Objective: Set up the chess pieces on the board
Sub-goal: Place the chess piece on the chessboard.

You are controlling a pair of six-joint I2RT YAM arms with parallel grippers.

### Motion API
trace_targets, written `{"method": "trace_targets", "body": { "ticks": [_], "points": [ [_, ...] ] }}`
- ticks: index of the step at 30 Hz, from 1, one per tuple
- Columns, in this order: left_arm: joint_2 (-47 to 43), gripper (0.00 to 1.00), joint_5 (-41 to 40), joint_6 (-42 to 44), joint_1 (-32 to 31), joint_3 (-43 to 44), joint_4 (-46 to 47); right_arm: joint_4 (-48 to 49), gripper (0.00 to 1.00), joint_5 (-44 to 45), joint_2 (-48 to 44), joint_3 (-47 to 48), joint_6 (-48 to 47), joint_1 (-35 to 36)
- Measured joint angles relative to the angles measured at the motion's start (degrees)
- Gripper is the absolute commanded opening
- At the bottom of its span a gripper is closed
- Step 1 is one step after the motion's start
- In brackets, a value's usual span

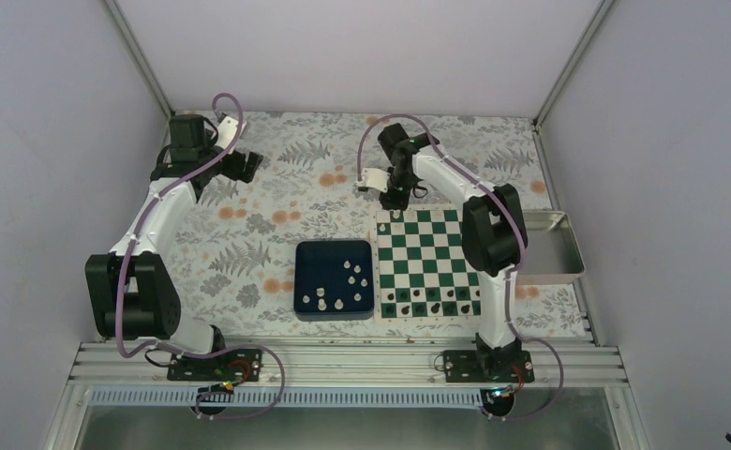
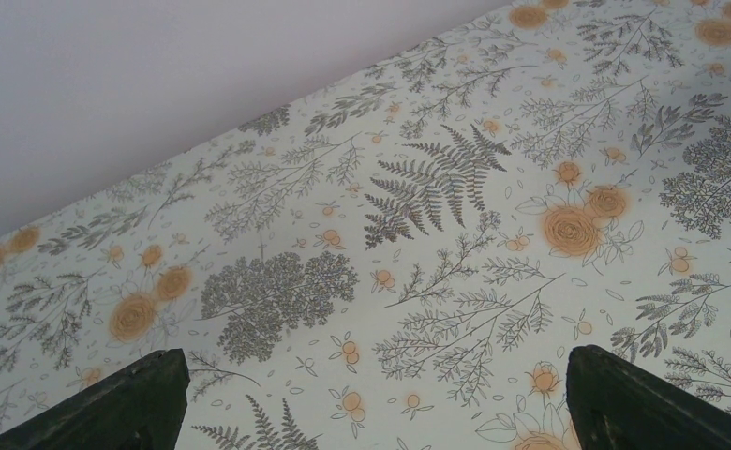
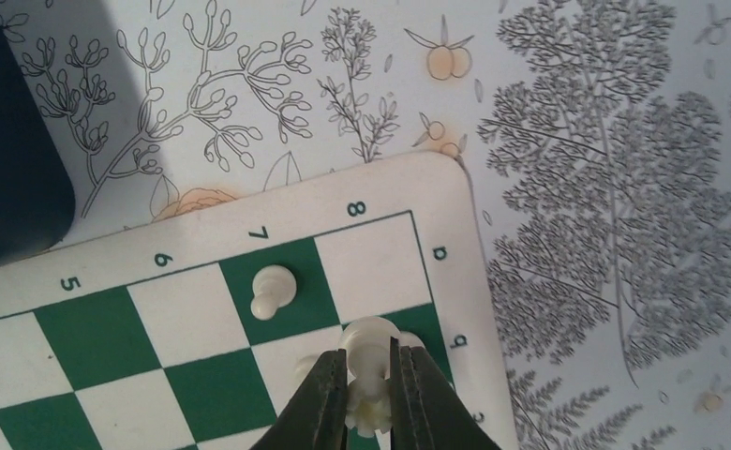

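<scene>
Several small black pieces [image 1: 429, 302] sit along the near rows of the chessboard [image 3: 81, 337], closest to the arm bases. Just left of the board is a dark blue tray [image 1: 334, 246] with a scatter of loose white pieces [image 1: 354, 274] waiting in it, so the white side is barely started.

The action is at the board's far corner. One white pawn [image 3: 273, 291] stands on a green square in the outermost row. The right gripper [image 3: 369, 375] is pointing down right beside it with its fingers nearly closed, pinching another white piece [image 3: 369, 342] by the sides. Which piece it is can't be made out from the wrist view. It looks like the placing step: the piece hangs over the corner squares, and whether its base touches the board isn't clear.

Next it probably needs to centre the piece on its square, let go without tipping it into the pawn, lift straight up, then go back to the tray.

The left gripper [image 2: 371, 375] is far out on the left, spread wide and holding nothing.

Everything sits on a floral tablecloth [image 2: 437, 187] with grey ferns and orange blooms. A shiny metal tray [image 1: 554, 246] sits right of the board, and plain pale walls [image 1: 343, 47] close in the far side.
</scene>
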Motion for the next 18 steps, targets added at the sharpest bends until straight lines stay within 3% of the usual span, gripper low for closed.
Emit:
{"method": "trace_targets", "body": {
  "ticks": [18],
  "points": [
    [0.0,1.00,0.0,0.0,0.0,0.0,0.0,2.6,0.08,-2.1,5.6,-0.5,-0.7,0.1]
  ]
}}
